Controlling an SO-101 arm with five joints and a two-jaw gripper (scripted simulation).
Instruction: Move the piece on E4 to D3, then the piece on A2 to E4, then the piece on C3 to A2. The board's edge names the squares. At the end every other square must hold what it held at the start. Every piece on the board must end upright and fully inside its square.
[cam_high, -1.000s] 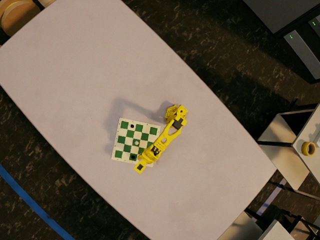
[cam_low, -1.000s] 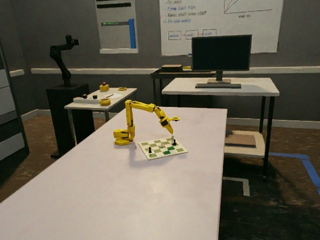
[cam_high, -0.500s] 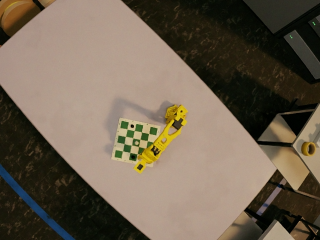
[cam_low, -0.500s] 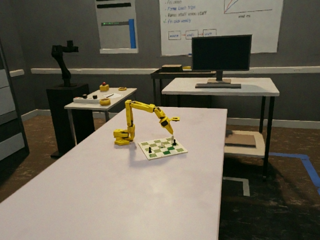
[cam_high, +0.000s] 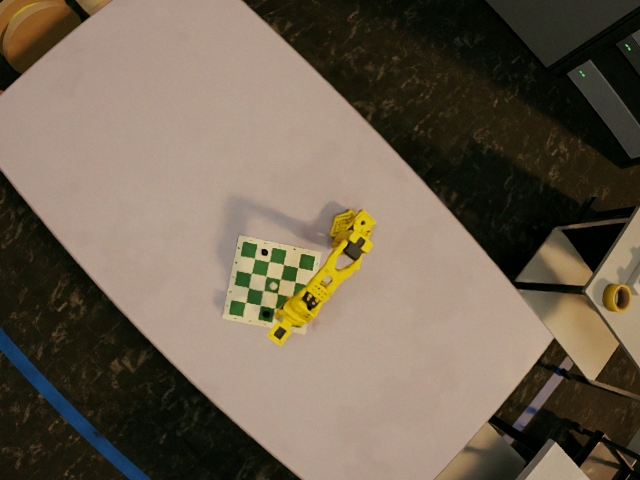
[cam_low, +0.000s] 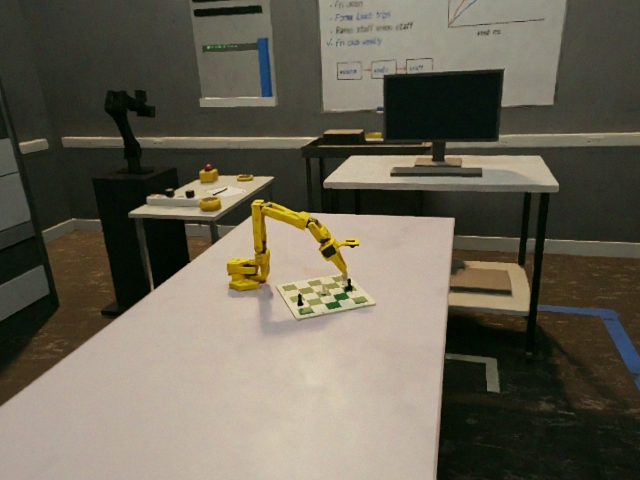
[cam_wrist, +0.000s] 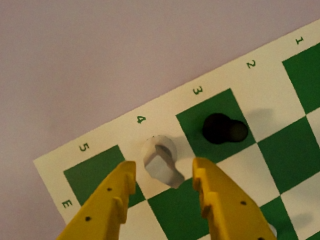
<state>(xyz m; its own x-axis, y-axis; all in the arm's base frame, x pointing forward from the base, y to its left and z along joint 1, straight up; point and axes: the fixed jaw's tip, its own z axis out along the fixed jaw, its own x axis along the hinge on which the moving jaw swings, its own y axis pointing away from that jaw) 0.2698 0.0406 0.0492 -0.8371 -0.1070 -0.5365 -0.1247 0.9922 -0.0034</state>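
The green-and-white chessboard (cam_high: 231, 312) (cam_low: 361, 300) (cam_wrist: 125, 130) lies on the table. A white piece (cam_wrist: 159, 156) stands on E4, partly hidden under the arm in the top view. My gripper (cam_wrist: 164, 170) (cam_high: 287, 311) (cam_low: 345, 276) hangs just over it, its fingers a little apart on either side of the piece's near end and holding nothing. A black piece (cam_wrist: 220, 129) (cam_high: 265, 312) (cam_low: 349, 284) stands on E3 beside it. A black piece (cam_high: 264, 252) (cam_low: 299, 299) stands on A2. A white piece (cam_high: 272, 284) (cam_low: 323, 289) stands on C3. D3 is bare.
The arm's base (cam_high: 343, 223) (cam_low: 242, 271) sits off the board's corner near row A. The board lies on a large pale table (cam_high: 155, 129) (cam_low: 258, 387). Side tables, a monitor and a black arm stand well away.
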